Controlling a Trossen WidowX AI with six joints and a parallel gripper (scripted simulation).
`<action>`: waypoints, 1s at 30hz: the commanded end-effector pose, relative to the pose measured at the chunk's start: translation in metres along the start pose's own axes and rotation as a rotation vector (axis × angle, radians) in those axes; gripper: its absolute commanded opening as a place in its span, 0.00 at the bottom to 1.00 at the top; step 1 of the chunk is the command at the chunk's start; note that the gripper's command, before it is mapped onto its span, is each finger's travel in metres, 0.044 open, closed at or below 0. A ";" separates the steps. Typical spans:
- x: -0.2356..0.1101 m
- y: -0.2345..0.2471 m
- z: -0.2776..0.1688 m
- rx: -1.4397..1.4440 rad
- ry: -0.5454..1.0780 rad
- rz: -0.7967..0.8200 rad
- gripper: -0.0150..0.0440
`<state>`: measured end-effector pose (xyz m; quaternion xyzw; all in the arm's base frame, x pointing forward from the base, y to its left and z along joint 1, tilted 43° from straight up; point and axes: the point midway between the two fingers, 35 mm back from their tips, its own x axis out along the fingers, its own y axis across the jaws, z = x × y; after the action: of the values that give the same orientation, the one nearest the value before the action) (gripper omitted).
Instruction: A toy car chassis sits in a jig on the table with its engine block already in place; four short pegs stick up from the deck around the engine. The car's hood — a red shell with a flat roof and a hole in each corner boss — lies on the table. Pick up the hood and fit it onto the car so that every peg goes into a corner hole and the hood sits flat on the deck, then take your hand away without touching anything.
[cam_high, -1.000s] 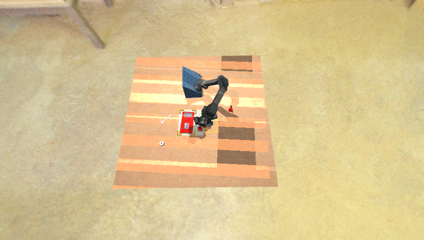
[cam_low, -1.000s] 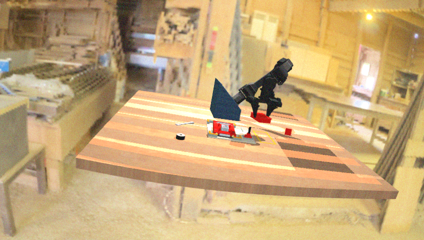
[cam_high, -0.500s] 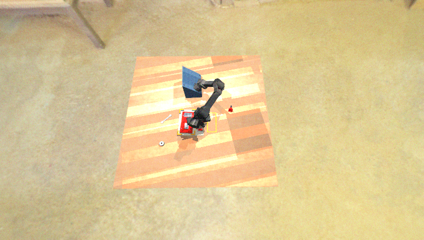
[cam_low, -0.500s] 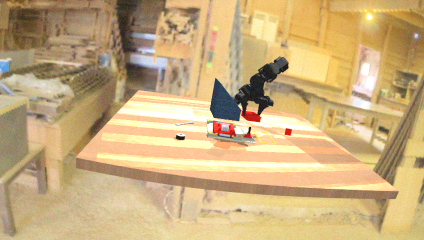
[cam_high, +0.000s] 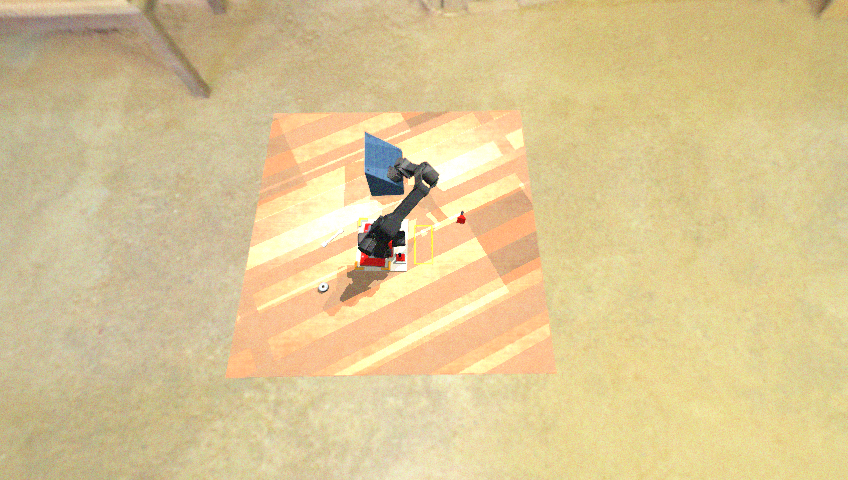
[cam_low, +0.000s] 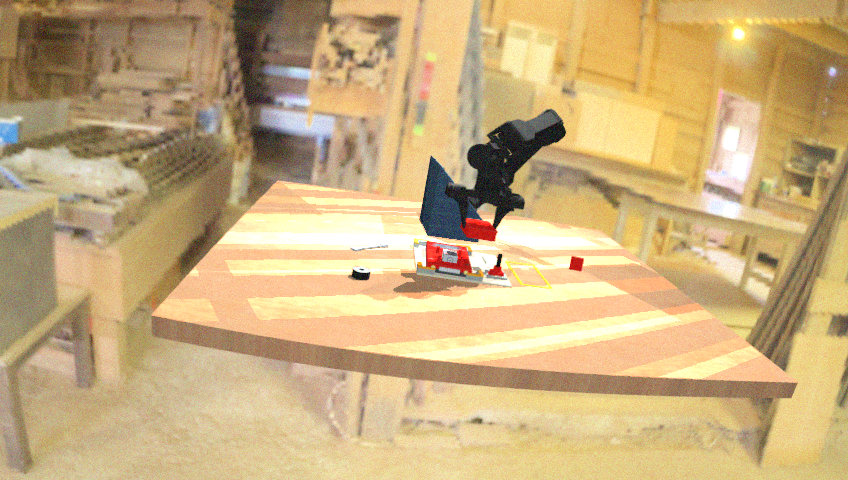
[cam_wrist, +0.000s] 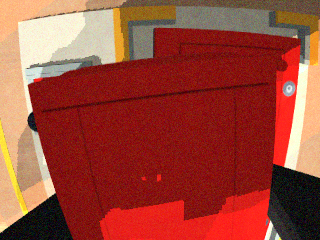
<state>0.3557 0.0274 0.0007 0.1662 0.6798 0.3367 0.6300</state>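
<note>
A big wooden table (cam_low: 416, 350) with striped planks fills the middle of the room, standing on a sandy floor with workbenches blurred behind it. At its far side a dark blue wedge-shaped block (cam_low: 437, 208) rises, and the black arm (cam_low: 505, 154) reaches out from it, bends at a raised elbow and comes down over the middle of the table. Under the arm lies the pale jig (cam_low: 423, 270) with yellow corner marks, and in it the red car chassis (cam_low: 437, 256) with a grey engine block (cam_low: 452, 255) on its deck. The gripper (cam_low: 483, 223) is clamped on the red hood (cam_low: 479, 229), its black fingers pressing on either side of the shell. From the side, the hood hangs in the air above the far right part of the chassis, clear of the deck and not touching it. From the wrist, the hood (cam_wrist: 160, 160) fills most of the sight, with the chassis's red deck and the jig's grey and yellow corners showing past its far edge; one small peg (cam_wrist: 288, 88) shows at the right. Just right of the jig a yellow rectangle outline (cam_low: 528, 274) is marked on the table, and a small red and black upright piece (cam_low: 497, 267) stands on the jig's right end. Further right sits a small red cube (cam_low: 575, 262). To the left lie a thin white strip (cam_low: 368, 245) and a small black ring (cam_low: 360, 273), well apart from the jig.
</note>
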 end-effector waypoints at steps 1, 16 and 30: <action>-0.002 -0.020 -0.001 0.033 -0.005 -0.004 0.25; 0.000 -0.060 -0.005 0.112 -0.006 0.009 0.25; 0.048 -0.058 -0.006 0.112 -0.007 0.011 0.25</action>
<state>0.3610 0.0042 -0.0603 0.1985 0.6918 0.3018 0.6252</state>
